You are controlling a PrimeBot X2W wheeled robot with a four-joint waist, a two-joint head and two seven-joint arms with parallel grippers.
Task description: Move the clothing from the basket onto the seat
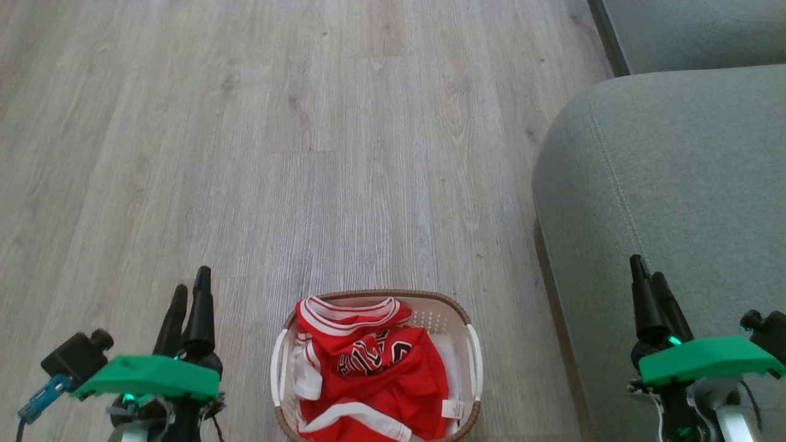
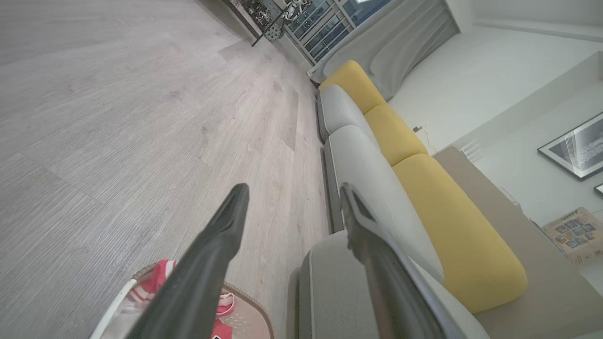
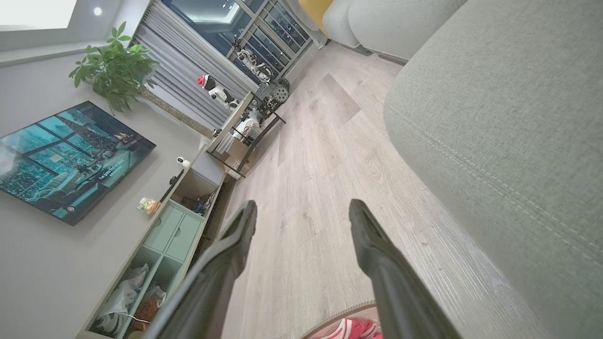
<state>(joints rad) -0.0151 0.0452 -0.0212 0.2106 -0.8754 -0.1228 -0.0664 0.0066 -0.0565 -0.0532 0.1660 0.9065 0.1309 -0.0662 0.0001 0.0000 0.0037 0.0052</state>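
- You see the basket (image 1: 381,294) cut off at the near edge, with the clothing (image 1: 381,374) crumpled inside, its lettering folded and unreadable.
- The seat (image 1: 675,184) runs off the right edge, just right of the basket.
- Your left jaws and right jaws stand spread wide, grasping nothing.
- Pale wood-look floor (image 1: 276,153) lies under it all; yellow back cushions (image 2: 452,226) line the sofa (image 2: 351,155).
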